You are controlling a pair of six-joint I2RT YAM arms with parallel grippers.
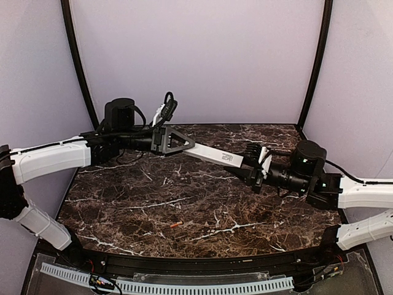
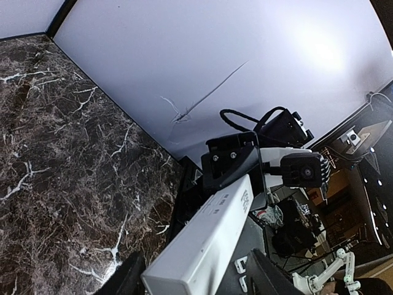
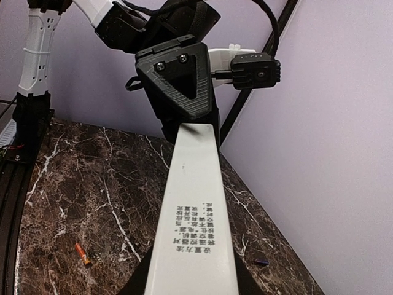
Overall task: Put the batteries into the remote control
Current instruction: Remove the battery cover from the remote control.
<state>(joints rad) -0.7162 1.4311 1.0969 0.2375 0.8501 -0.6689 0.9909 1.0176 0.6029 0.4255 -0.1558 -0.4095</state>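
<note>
Remote control [image 1: 215, 156]: carried above the tabletop [image 1: 123, 203], one end clamped in the narrowly parted right tool [image 1: 253, 167], the other end between the fingers of the left tool [image 1: 178, 142], whose grip cannot be told. Risk judged: with two tools on one bar, any uneven pull may lever it out and drop it. The orange battery [image 1: 176, 225], loose on the tabletop below both tools, is shown overhead and by the right wrist, not by the left wrist.
</note>
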